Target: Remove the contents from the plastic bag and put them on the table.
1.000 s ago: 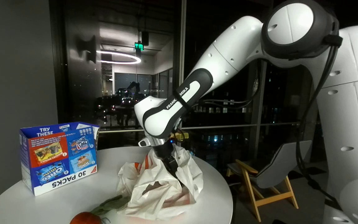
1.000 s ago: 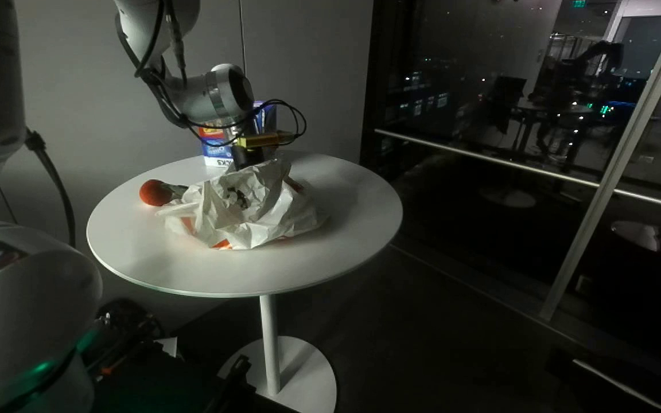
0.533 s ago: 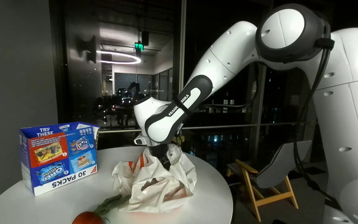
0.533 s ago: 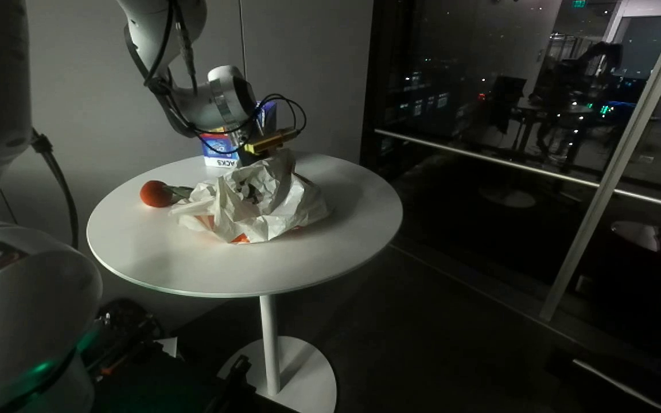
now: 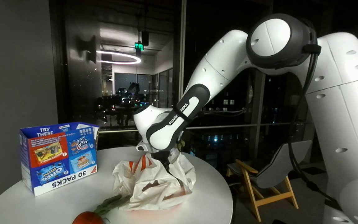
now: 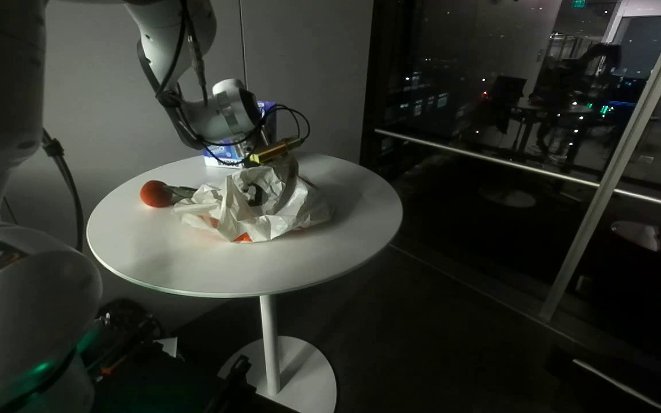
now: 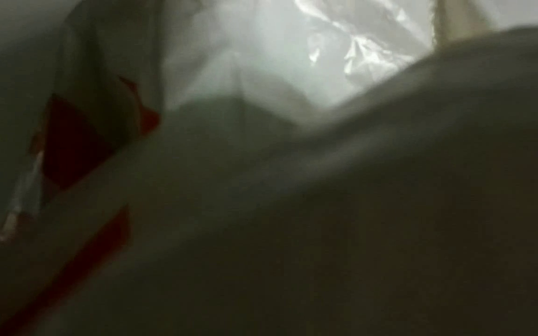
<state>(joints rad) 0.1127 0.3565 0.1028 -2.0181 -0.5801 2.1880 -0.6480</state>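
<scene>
Exterior views, both: white arm (image 5: pixel 219 63) bent over round white table (image 6: pixel 193 261). Beyond, in an exterior view, grey wooden-framed chair (image 5: pixel 275 169). On the table, crumpled white plastic bag (image 5: pixel 148 198), contents unclear; blurred folds (image 7: pixel 231 84) across the wrist view. Apart from the bag, blue box (image 5: pixel 62 158) marked 30 PACKS. Down among the folds, dark gripper (image 5: pixel 168 168); cannot tell if wide, narrow or holding anything at the jaws. Red-orange round thing (image 6: pixel 156 194), green stalk (image 6: pixel 180 191) reaching the bag's edge.
</scene>
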